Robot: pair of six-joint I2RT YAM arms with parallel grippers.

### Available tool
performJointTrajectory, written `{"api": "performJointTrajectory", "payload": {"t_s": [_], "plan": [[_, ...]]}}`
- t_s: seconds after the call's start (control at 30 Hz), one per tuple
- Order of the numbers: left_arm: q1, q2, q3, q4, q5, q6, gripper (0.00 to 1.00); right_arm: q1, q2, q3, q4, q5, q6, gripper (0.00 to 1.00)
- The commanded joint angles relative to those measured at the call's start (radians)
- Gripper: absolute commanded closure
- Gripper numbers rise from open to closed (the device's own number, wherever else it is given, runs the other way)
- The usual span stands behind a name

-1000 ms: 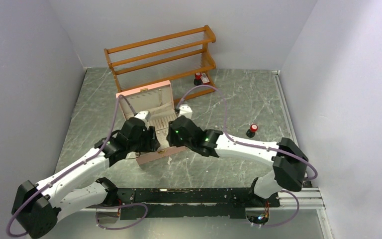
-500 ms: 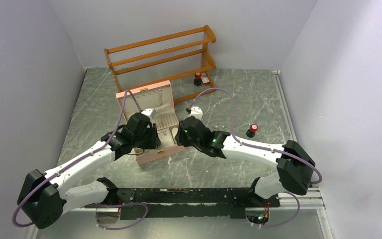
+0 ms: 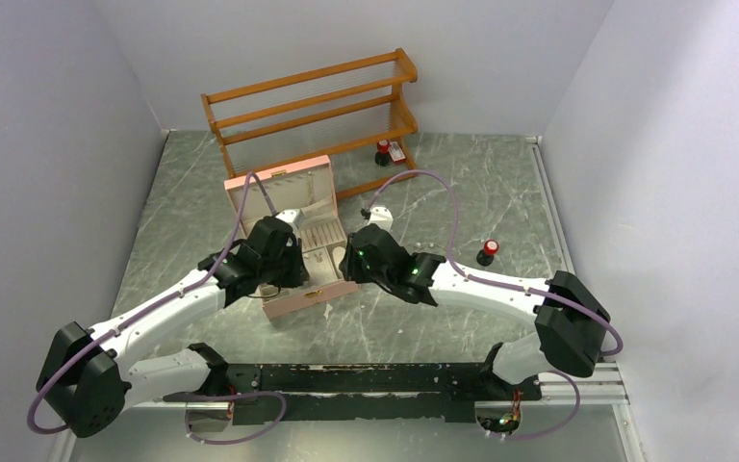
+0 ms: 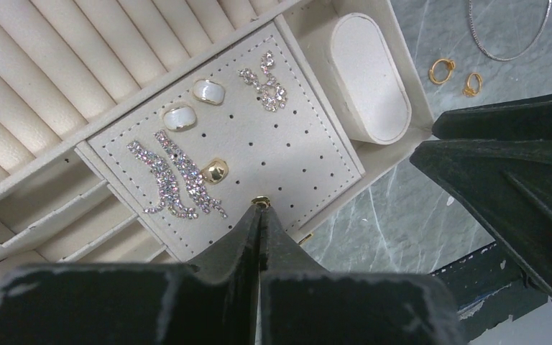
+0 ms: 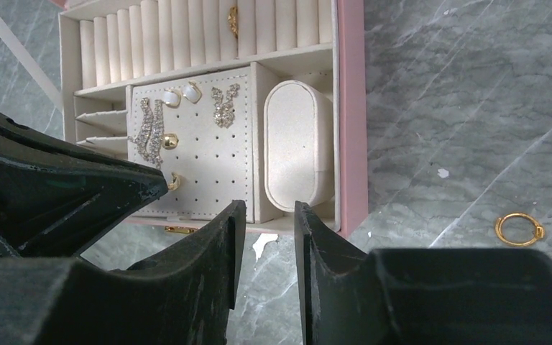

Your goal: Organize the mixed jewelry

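The left gripper (image 4: 261,210) is pinched shut on a tiny gold earring (image 4: 260,201), probably a stud though the view is coarse, just over the perforated earring pad (image 4: 295,144) in the pink jewelry box (image 5: 350,108). Placing is in hand; next its post must find a hole near the pad's front edge. The right gripper (image 5: 267,215) hangs part-open and empty at the box's front rim, crowding the left. Loose gold hoops (image 5: 519,228) wait on the table (image 5: 438,108) right of the box, where there is room to move.
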Motion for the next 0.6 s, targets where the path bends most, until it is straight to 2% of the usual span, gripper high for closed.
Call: {"api": "performJointTrajectory", "payload": {"t_s": [0.0,0.33,0.43,0.57], "plan": [[0.004,-0.004,0.038,-0.003,-0.005,0.016,0.95,-0.005,-0.025,-0.015,0.016,0.015,0.013,0.65],[0.003,-0.034,0.047,0.019,0.023,0.011,0.95,-0.020,-0.043,-0.025,0.051,-0.040,0.022,0.66],[0.004,-0.066,0.035,0.064,0.060,-0.007,0.95,-0.061,-0.082,-0.066,0.115,-0.146,0.064,0.63],[0.009,-0.102,0.019,0.132,0.117,-0.045,0.95,-0.133,-0.167,-0.172,0.294,-0.310,0.196,0.54]]}}
